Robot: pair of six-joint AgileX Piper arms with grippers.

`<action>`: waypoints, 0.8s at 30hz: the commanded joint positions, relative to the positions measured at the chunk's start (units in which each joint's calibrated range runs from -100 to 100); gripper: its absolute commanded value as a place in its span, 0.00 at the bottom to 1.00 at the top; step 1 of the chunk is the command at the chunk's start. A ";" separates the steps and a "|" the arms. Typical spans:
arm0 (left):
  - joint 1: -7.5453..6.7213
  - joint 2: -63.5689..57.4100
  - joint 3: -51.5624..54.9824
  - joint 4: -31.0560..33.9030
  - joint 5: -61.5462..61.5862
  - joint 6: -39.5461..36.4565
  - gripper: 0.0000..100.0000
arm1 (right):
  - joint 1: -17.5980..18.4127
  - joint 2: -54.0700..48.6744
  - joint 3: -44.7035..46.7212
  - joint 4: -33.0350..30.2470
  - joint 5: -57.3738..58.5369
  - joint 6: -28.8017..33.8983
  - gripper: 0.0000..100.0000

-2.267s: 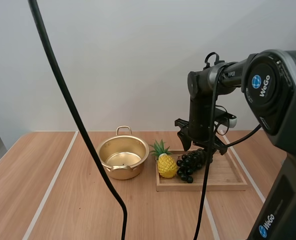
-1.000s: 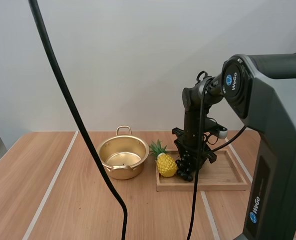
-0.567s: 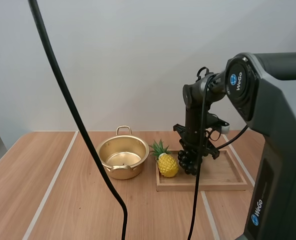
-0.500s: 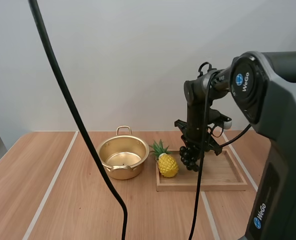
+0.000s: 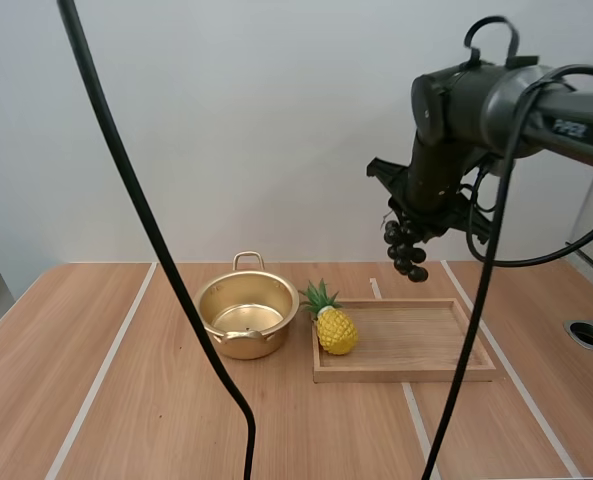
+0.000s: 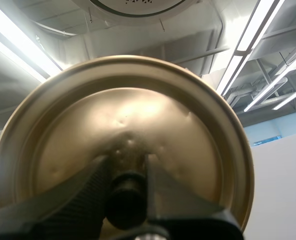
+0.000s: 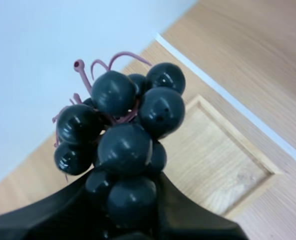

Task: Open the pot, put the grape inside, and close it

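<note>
My right gripper is shut on a bunch of dark grapes and holds it high in the air above the wooden tray. In the right wrist view the grapes are pinched between my black fingers, with the tray far below. The golden pot stands open on the table, left of the tray. Its golden lid is held up in the air, my left gripper shut on its dark knob.
A yellow toy pineapple lies at the tray's left end, between the pot and the spot under the grapes. A round hole sits in the tabletop at the far right. Bare wood lies in front of the pot and tray.
My right gripper came down on the grapes in the tray, closed on them and lifted them up and to the right. The pot, pineapple and tray have stayed in place.
</note>
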State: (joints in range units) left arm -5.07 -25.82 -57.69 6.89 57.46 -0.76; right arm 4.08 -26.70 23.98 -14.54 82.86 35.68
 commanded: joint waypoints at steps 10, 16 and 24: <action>0.12 -0.22 -0.17 0.61 -2.47 -0.56 0.00 | 0.02 -23.57 -0.35 0.11 -24.83 -14.43 0.00; 0.12 -0.22 -0.17 0.61 -2.47 -0.56 0.00 | 0.02 -29.08 -0.35 15.95 -36.18 -36.49 0.00; 0.12 -0.22 -0.17 0.61 -2.47 -0.56 0.00 | 0.02 -25.93 -1.01 47.65 -25.20 -71.94 0.00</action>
State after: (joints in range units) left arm -5.07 -25.82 -57.69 6.89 57.46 -0.76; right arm 4.08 -53.89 23.50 23.33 52.60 -24.56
